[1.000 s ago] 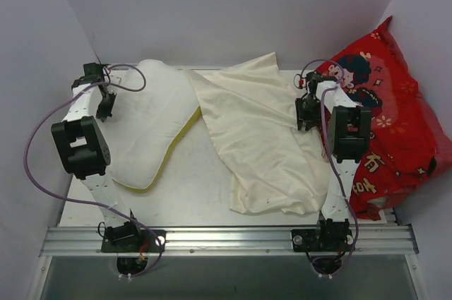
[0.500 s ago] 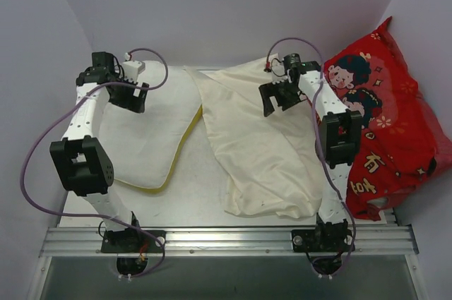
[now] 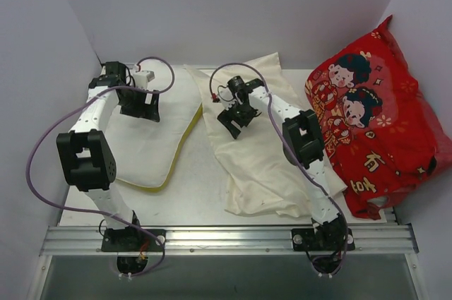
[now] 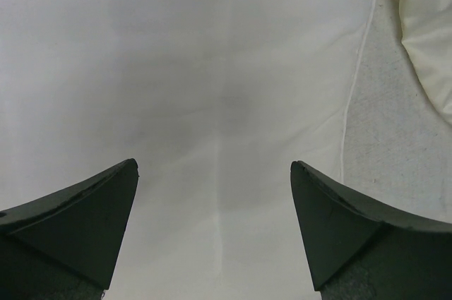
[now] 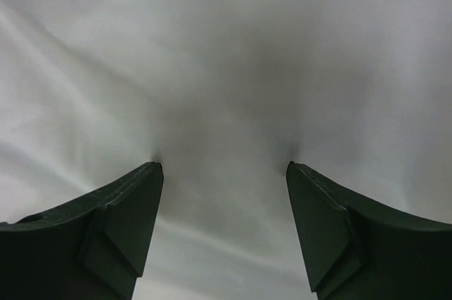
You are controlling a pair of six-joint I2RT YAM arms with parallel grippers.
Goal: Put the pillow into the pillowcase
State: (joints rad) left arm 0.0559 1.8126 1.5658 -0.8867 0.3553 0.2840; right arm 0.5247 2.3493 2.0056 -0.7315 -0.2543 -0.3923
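- Red cushion [image 3: 367, 123]: we log it propped against the right wall.
- Pillow [image 3: 145, 148]: white with a yellow piped edge, lying on the left of the table [image 3: 198, 187].
- Pillowcase [image 3: 261, 166]: cream, wrinkled, flat mid-table, just beside the pillow.
- Left gripper [image 4: 214, 166]: jaws wide apart, empty, over the pillow.
- Right gripper [image 5: 224, 166]: jaws wide apart, tips against pillowcase cloth; we see nothing clamped.

1. The pillow [image 3: 152, 138] lies on the left part of the counter [image 3: 194, 183].
2. The pillowcase [image 3: 265, 166] lies on the counter's middle, just right of the pillow, reaching from the back edge toward the front.
3. A cushion [image 3: 374, 123] stands right of the pillowcase, against the side wall.
4. The left gripper [image 3: 145, 108] is over the pillow's back part.
5. The right gripper [image 3: 236, 120] is on the pillowcase's back-left part, jaws touching the fabric.
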